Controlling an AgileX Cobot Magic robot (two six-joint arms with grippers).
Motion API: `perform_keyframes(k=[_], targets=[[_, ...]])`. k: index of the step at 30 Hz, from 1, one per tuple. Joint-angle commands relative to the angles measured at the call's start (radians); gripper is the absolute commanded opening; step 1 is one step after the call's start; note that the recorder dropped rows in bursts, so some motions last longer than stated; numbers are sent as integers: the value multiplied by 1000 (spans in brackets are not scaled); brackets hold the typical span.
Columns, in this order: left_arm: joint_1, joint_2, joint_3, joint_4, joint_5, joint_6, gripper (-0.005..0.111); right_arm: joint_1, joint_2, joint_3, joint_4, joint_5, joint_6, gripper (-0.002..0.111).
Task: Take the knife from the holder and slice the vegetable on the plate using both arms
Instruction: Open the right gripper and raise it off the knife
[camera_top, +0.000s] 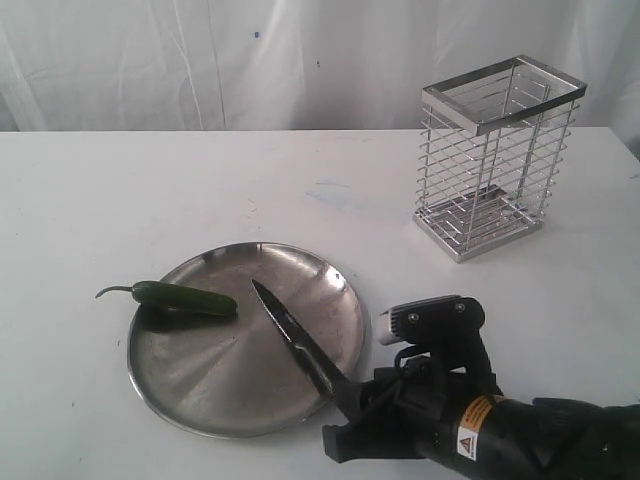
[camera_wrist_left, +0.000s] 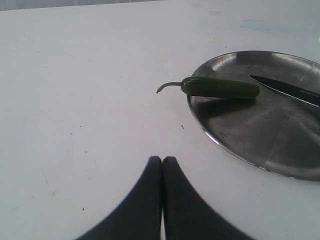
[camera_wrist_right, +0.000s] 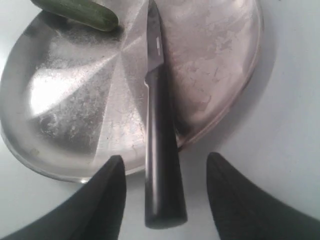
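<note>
The knife (camera_top: 290, 335) lies on the plate (camera_top: 220, 385), with its dark blade pointing inward and its black handle (camera_wrist_right: 161, 150) sticking out over the near right rim. My right gripper (camera_wrist_right: 164, 158) is open, one finger on each side of the handle's end, and neither touches it. The vegetable (camera_top: 185, 299), a green chili, rests across the plate's left rim with its stem out over the table. My left gripper (camera_wrist_left: 162, 159) is shut on nothing, low over the bare table short of the plate (camera_wrist_left: 260, 135) and the vegetable (camera_wrist_left: 220, 88). It is out of the exterior view.
The wire holder (camera_top: 495, 155) stands empty at the back right of the white table, well away from the plate. A white curtain hangs behind the table. My right arm (camera_top: 520, 430) fills the near right corner.
</note>
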Motion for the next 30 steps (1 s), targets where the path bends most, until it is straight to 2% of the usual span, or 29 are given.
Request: perform_keyframes(k=[1, 4, 7, 12, 17, 22, 25, 30], targets=[[2, -4, 4, -3, -2, 0, 0, -2, -80, -4, -10, 34, 23, 47], [2, -4, 4, -3, -2, 0, 0, -2, -158, -49, -10, 226, 33, 47], [2, -4, 4, -3, -2, 0, 0, -5, -231, -131, -14, 510, -1, 47], [2, -4, 4, -3, -2, 0, 0, -62, -299, -281, -36, 891, -116, 47], [2, -4, 4, -3, -2, 0, 0, -186, -294, -432, -149, 1218, -122, 47], [2, -4, 4, -3, -2, 0, 0, -348, -218, -561, -139, 1504, -295, 47], [2, -4, 4, -3, -2, 0, 0, -424, -141, -610, 21, 1548, -415, 47], [2, -4, 4, -3, -2, 0, 0, -537, 23, -659, 429, 1737, -775, 47]])
